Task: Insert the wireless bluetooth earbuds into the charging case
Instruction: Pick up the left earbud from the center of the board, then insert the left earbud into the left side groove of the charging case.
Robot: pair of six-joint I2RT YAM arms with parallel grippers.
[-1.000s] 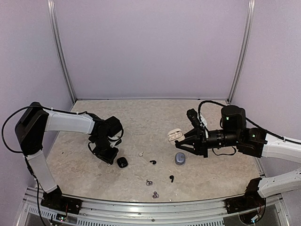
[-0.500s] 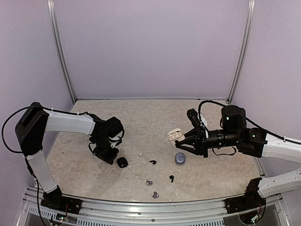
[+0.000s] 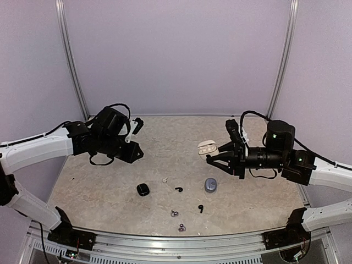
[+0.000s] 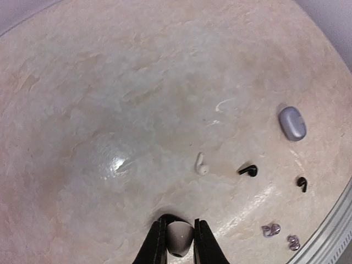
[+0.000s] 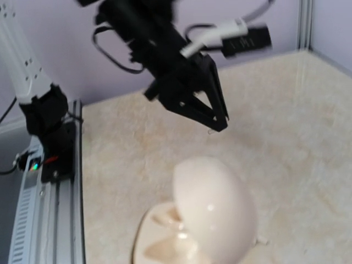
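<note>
Beige marbled tabletop (image 3: 110, 187) runs to lilac walls (image 3: 176, 55) on three sides and to a ribbed aluminium rail (image 3: 165, 242) at the near edge; its far half, behind both grippers, is open surface, and the loose pieces gather in the near middle; two silvery-grey rounded earbuds (image 3: 175, 213) lie closest to the rail. Counted on the surface: two black comma-shaped earbuds (image 3: 179, 189); one white stemmed earbud (image 3: 165, 179); one closed black case (image 3: 143, 190); one closed lilac-grey oval case (image 3: 210, 185). Left gripper (image 3: 138, 155) hangs in the air over the left-centre, its jaws narrow, pinching a small pale rounded earbud (image 4: 179, 239); right gripper (image 3: 213, 155) is raised opposite it, closed on the cream open-lidded charging case (image 3: 206, 147), lid standing up; the two grippers face each other, well apart.
</note>
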